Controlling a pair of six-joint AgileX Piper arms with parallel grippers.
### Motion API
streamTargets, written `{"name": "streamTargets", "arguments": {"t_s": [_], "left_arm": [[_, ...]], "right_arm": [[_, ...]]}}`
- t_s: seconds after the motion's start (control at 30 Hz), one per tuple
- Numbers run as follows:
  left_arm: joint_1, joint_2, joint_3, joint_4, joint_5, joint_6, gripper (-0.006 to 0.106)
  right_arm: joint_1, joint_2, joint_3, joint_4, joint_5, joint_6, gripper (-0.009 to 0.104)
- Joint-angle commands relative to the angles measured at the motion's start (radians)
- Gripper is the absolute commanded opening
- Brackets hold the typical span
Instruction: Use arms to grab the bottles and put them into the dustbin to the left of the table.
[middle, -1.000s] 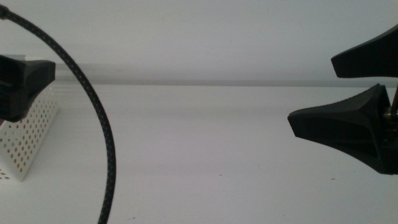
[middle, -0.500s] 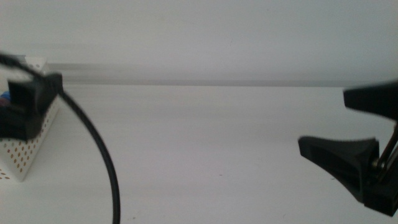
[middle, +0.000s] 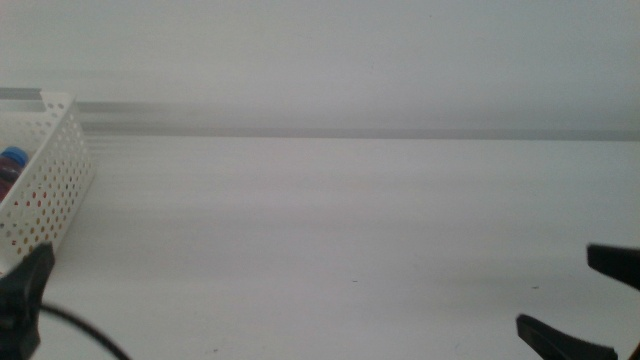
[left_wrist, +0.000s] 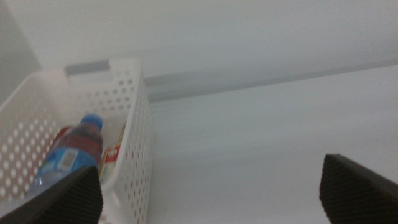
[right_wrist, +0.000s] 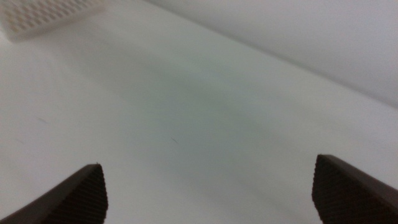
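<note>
My left gripper (left_wrist: 211, 186) has its fingers (left_wrist: 65, 199) spread wide with nothing between them, held high just beside the dustbin (left_wrist: 134, 124) on its worktop side; in the middle view only a dark tip of it shows below the dustbin's (middle: 55, 170) perforated wall. My right gripper (right_wrist: 208, 186) also has its fingers (right_wrist: 357, 186) apart and empty, far from the dustbin on the opposite side of the worktop (middle: 330, 220). The water bottle (left_wrist: 68, 152) with the blue cap lies inside the dustbin, with something red and a labelled item beside it that I cannot identify clearly. I see no bottle on the worktop, so I judge the job done or nearly so. The risk I see is the left arm or its cable (middle: 85, 335) catching the dustbin's near wall and dragging or tipping it, since the fingers sit so close to it. I cannot see where the worktop ends beyond the dustbin, so a shove could send it off. Away from the dustbin the surface is bare, giving both arms free room.
</note>
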Motion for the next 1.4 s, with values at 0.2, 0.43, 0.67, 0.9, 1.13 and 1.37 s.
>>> {"name": "streamTargets", "arguments": {"t_s": [0.2, 0.43, 0.67, 0.9, 1.13, 1.37], "left_arm": [[0.077, -0.256, 0.205, -0.045, -0.016, -0.01, 0.094], [0.079, -0.35, 0.3, -0.051, -0.02, -0.01, 0.094], [0.084, -0.376, 0.354, -0.058, -0.029, -0.01, 0.094], [0.084, -0.376, 0.354, -0.055, -0.069, -0.01, 0.094], [0.084, -0.374, 0.354, -0.055, -0.072, -0.01, 0.094], [0.084, -0.374, 0.354, -0.046, -0.073, -0.01, 0.094]], "right_arm": [[-0.294, -0.173, 0.211, -0.043, -0.084, -0.005, 0.088], [-0.488, -0.37, 0.324, -0.045, -0.128, -0.005, 0.088], [-0.56, -0.587, 0.396, -0.101, -0.072, -0.005, 0.088], [-0.562, -0.597, 0.396, -0.107, -0.106, -0.005, 0.088], [-0.562, -0.597, 0.394, -0.037, -0.106, -0.005, 0.088], [-0.562, -0.597, 0.394, -0.034, -0.106, -0.005, 0.088]]}}
